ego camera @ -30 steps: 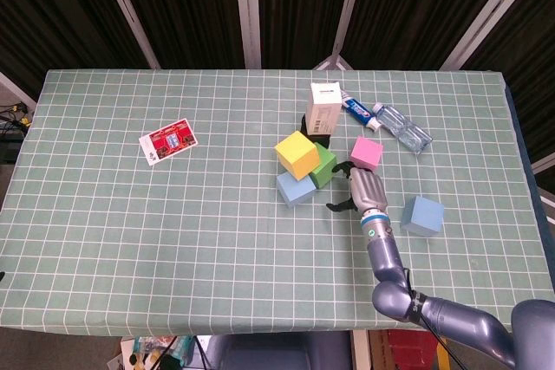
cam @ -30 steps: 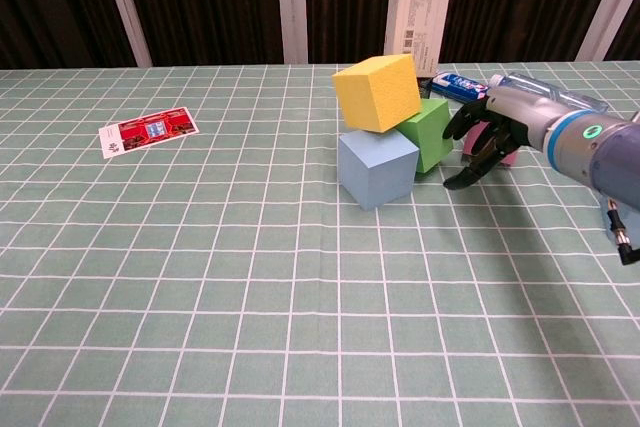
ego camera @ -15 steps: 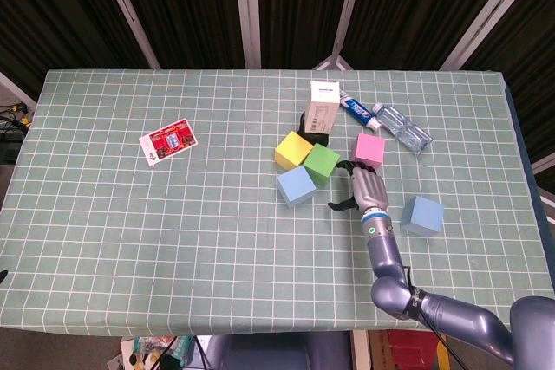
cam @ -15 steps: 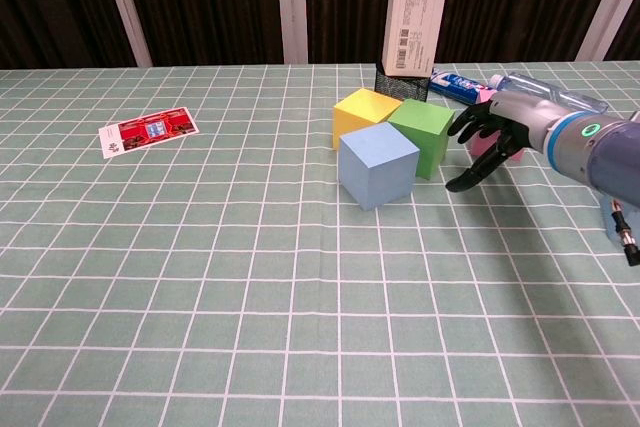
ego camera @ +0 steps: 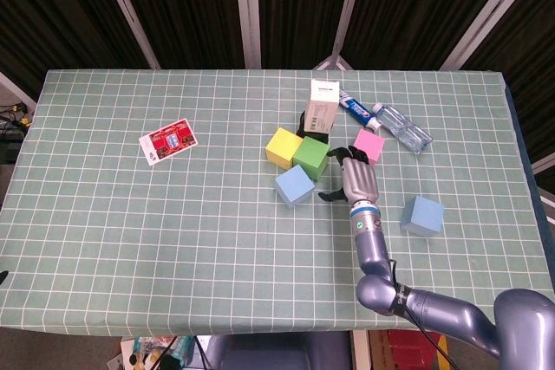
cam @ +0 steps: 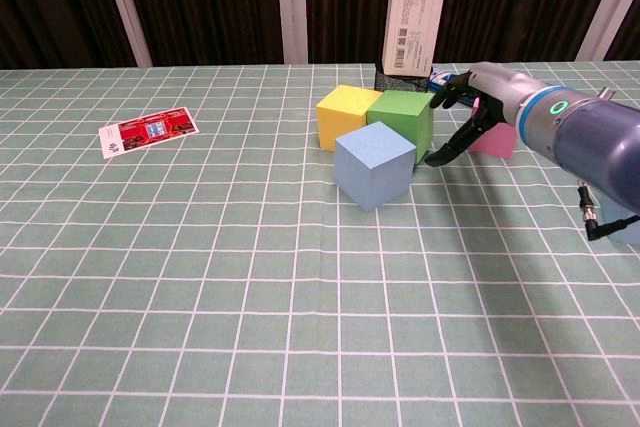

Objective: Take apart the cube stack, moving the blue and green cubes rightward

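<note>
The three cubes lie flat on the checked cloth, none stacked. The yellow cube [ego camera: 283, 146] [cam: 345, 115] sits at the back left, and the green cube [ego camera: 311, 157] [cam: 402, 122] touches its right side. A light blue cube [ego camera: 295, 185] [cam: 374, 169] stands in front of them. My right hand [ego camera: 355, 178] [cam: 465, 117] is just right of the green cube, fingers spread and holding nothing, its fingertips close to the cube's right face. My left hand shows in neither view.
A pink cube [ego camera: 368, 144] [cam: 495, 139] lies behind my right hand, and a second blue cube [ego camera: 422, 215] farther right. A tall white box [ego camera: 323, 107] [cam: 415, 19], toothpaste [ego camera: 355, 110] and a bottle [ego camera: 403, 126] stand behind. A red card [ego camera: 169, 142] [cam: 148, 133] lies far left.
The yellow cube has dropped from on top of the blue and green cubes onto the table behind. My right hand has moved left to the green cube, and the cubes shifted slightly left.
</note>
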Available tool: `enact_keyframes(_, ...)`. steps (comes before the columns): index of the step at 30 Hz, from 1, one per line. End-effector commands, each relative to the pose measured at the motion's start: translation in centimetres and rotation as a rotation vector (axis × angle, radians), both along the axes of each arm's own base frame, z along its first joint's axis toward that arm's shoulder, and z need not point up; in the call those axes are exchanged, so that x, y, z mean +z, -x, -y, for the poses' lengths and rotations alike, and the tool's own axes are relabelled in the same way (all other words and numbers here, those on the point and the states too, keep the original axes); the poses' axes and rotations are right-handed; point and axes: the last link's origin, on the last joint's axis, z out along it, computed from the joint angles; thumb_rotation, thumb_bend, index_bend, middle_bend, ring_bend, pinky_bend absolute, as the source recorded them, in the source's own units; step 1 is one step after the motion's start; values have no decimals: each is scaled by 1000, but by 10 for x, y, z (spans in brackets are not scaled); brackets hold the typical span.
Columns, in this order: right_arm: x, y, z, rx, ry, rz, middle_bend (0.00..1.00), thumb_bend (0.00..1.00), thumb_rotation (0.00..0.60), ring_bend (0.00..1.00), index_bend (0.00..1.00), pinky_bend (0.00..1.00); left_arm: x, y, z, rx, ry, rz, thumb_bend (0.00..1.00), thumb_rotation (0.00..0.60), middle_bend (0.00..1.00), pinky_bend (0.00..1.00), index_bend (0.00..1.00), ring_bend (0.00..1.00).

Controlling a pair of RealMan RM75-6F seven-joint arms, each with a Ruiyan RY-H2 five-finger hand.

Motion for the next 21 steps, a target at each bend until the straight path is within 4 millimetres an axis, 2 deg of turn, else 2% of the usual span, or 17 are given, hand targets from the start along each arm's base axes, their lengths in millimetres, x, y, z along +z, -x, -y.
enact_keyframes(1,-1,-2,1,3,6,-22,169,98,600,37,267,29,0,0,0,0,0,0,183,600,0,0,162,0)
enact_keyframes(12,-1,-11,20,-40,18,-48,135,98,600,0,267,0,-1,-1,1,2,1,-3,183,600,0,0,162,0)
enact_keyframes(21,4,15,33,-147,4,-82,131,98,600,0,267,0,-1,0,-2,7,1,-4,183,600,0,0,162,0)
